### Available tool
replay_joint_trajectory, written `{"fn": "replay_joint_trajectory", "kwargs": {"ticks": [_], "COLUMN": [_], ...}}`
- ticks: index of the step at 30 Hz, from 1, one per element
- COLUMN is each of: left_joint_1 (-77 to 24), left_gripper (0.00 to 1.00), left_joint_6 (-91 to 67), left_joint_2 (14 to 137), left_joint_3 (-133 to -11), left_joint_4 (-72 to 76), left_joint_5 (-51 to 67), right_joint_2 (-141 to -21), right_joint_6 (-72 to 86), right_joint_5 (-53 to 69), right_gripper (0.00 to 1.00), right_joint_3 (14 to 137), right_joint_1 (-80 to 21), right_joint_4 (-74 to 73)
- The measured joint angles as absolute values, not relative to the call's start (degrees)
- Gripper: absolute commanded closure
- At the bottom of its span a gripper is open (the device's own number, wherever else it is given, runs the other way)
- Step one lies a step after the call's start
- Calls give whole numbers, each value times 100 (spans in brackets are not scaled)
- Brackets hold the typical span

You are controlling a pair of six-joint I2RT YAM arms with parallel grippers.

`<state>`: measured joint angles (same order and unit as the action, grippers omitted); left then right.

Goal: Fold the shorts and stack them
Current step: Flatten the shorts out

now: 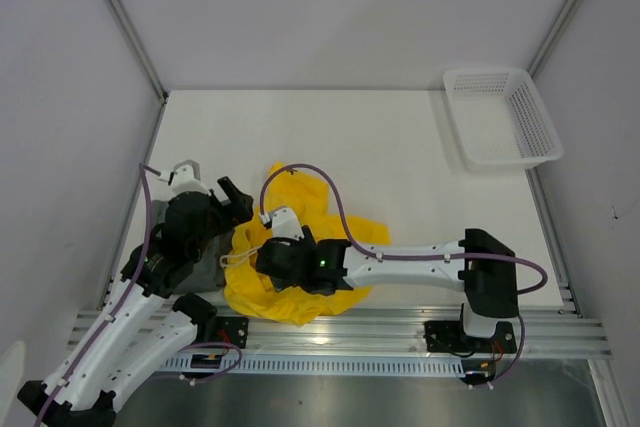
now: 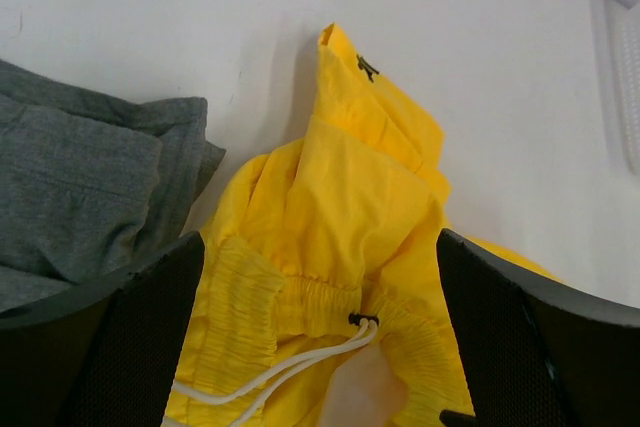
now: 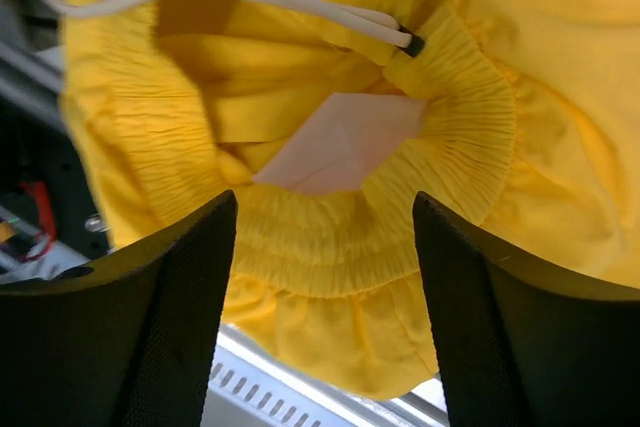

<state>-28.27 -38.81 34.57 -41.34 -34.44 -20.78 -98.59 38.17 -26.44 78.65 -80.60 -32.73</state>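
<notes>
The bright yellow shorts lie crumpled at the near middle of the table, reaching the front edge. The dark grey shorts lie to their left, mostly under my left arm. My left gripper is open and empty, hovering over the yellow shorts, their white drawstring and dark tag, with the grey shorts at the left. My right gripper is open and empty, just above the yellow elastic waistband, with a pale label inside it.
A white mesh basket stands at the back right. The metal rail runs along the front edge; the yellow cloth hangs over it in the right wrist view. Grey walls enclose the table.
</notes>
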Motion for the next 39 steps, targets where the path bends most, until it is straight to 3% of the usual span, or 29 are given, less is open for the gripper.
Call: {"fn": "replay_joint_trajectory", "kwargs": {"ticks": [13,16,18,20,24,30,39], "left_joint_1": [-2827,-2827,-2827,-2827,-2827,-2823,-2733], "left_gripper": [1,1,1,1,1,1,1], "left_joint_6": [-3909,-3909,-3909,-3907,-3907,-3903,-3898], "left_joint_2": [3474,3476,3483,3503,3610,3795,3820], "left_joint_3": [-4160,-4180,-4180,-4180,-4180,-4182,-4386], "left_joint_4": [-4091,-4106,-4110,-4110,-4108,-4110,-4134], "left_joint_5": [-2075,-2075,-2075,-2073,-2029,-1894,-1612], "right_joint_2": [-10407,-10615,-10715,-10748,-10700,-9937,-8991], "right_joint_6": [4060,4056,4045,4036,3844,2530,1061], "right_joint_5": [-3330,-3395,-3430,-3450,-3544,-3020,-1750], "right_gripper": [32,41,53,55,47,33,31], "right_joint_3": [8184,8202,8202,8197,8090,6938,6049], "right_joint_1": [-8040,-7985,-7964,-7940,-7972,-7852,-7487], "right_joint_4": [-4174,-4226,-4294,-4320,-4217,-3260,-2097]}}
